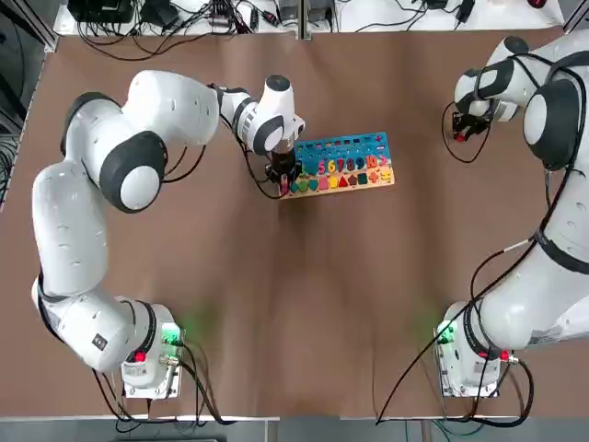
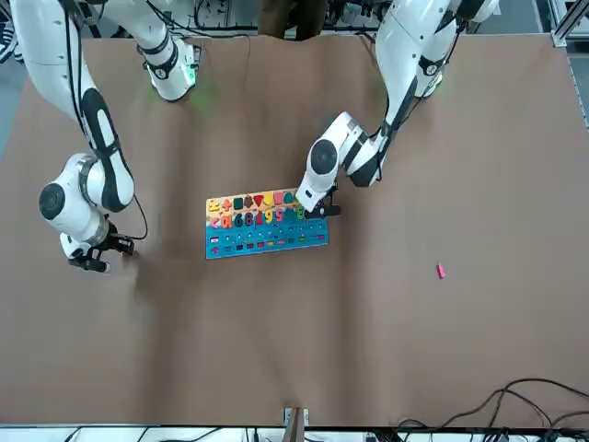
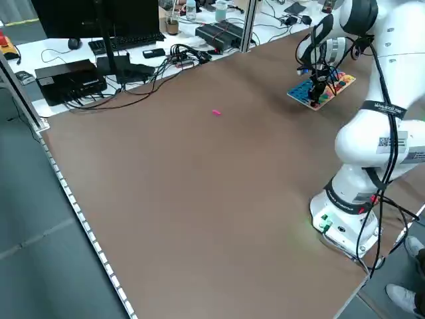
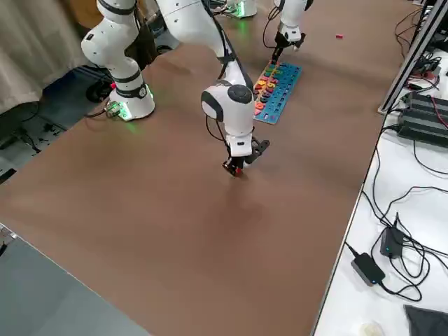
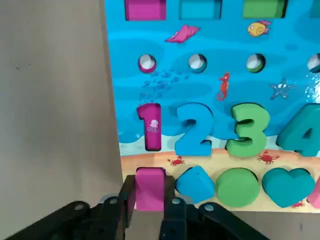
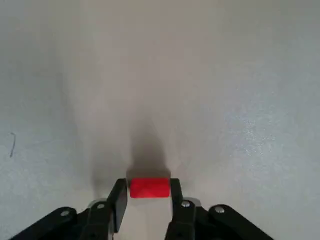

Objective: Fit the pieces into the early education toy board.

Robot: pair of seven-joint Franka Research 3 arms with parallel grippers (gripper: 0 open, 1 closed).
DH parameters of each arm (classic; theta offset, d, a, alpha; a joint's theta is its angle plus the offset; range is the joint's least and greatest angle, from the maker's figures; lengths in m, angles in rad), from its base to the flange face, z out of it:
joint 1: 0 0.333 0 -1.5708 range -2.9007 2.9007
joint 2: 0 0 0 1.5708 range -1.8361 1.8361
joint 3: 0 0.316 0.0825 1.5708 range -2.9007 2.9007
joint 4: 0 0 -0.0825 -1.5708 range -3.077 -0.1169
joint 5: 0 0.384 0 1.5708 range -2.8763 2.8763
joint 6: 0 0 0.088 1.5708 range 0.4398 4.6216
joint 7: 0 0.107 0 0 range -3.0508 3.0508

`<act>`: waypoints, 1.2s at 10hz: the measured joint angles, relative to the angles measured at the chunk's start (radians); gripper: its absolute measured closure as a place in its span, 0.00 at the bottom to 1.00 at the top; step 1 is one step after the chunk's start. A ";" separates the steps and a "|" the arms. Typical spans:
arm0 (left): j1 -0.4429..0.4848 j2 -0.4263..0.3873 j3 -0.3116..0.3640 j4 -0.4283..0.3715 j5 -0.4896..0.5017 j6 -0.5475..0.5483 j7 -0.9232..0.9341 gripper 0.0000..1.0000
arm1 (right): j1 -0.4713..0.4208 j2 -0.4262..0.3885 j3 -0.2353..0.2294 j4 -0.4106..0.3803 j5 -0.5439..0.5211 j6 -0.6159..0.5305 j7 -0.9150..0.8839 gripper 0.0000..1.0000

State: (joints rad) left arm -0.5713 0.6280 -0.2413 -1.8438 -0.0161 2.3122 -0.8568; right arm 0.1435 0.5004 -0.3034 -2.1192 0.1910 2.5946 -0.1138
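the early education toy board (image 1: pixel 345 164) lies flat on the brown table (image 1: pixel 304 304), its long axis running across the robot's front, tilted slightly; the blue part faces away from the arm bases and the tan strip toward them. the left gripper (image 5: pixel 149 200) stands over the board's tan strip at its end on the robot's left, pointing down, its fingers narrowed onto a pink block (image 5: pixel 149 188) that sits upright between them beside a blue shape. the right gripper (image 6: pixel 148 195) is well off the board's other end, low over bare table, fingers close on either side of a small red piece (image 6: pixel 149 187) lying crosswise between them; whether they press it i cannot tell. another pink piece (image 2: pixel 441 270) lies alone, well apart from the board.
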 joint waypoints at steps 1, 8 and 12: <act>0.000 0.000 0.000 0.000 0.000 0.000 0.000 0.74 | 0.000 0.000 0.000 0.000 0.000 0.000 0.000 0.58; 0.001 0.003 0.004 0.001 0.000 0.003 0.000 0.63 | 0.000 0.000 0.000 0.000 0.000 0.000 0.000 0.59; 0.001 0.003 0.007 0.006 0.000 0.004 0.000 0.59 | 0.000 0.000 0.000 0.000 0.000 0.000 0.000 0.65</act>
State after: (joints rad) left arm -0.5700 0.6314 -0.2339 -1.8381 -0.0160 2.3159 -0.8565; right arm 0.1435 0.5000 -0.3035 -2.1190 0.1911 2.5944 -0.1136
